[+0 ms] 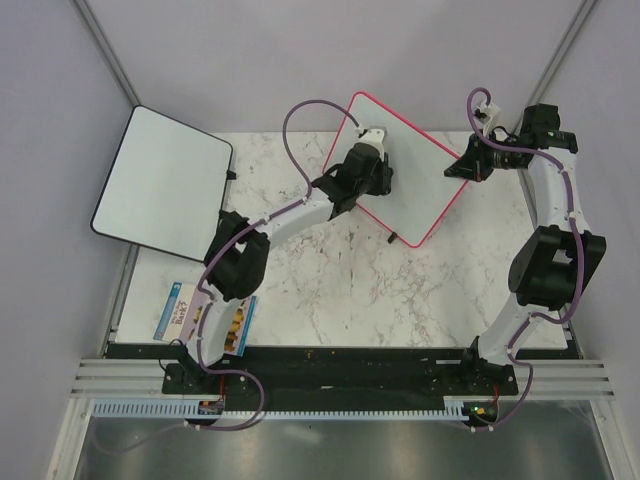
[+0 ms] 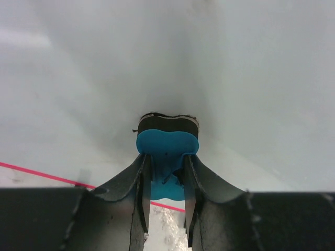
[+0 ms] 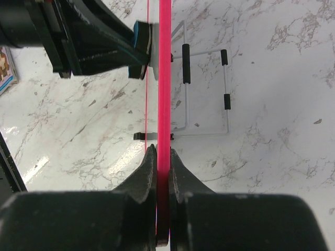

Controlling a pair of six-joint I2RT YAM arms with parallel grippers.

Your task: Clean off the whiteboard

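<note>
Top external view: pink-framed, rounded-corner white whiteboard (image 1: 420, 190) stands tilted on the marble worktop (image 1: 330, 280), between the two grippers.
Right gripper (image 3: 163, 163) is clamped narrow on the frame edge, which runs straight ahead of it. Left gripper (image 2: 166, 159) pinches a blue, black-felted eraser (image 2: 167, 144) against the face just beyond its fingertips. Panel is judged light, stiff and slick; on its thin wire stand (image 3: 205, 89) it may skid under wiping pressure, so hold the rim. Long axis appears diagonal, running from the right gripper toward far-left.

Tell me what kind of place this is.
Likely a robotics test cell: left arm and right arm bolted to a black rail, a marble-pattern table walled by plain grey panels, the whiteboard as a prop.
</note>
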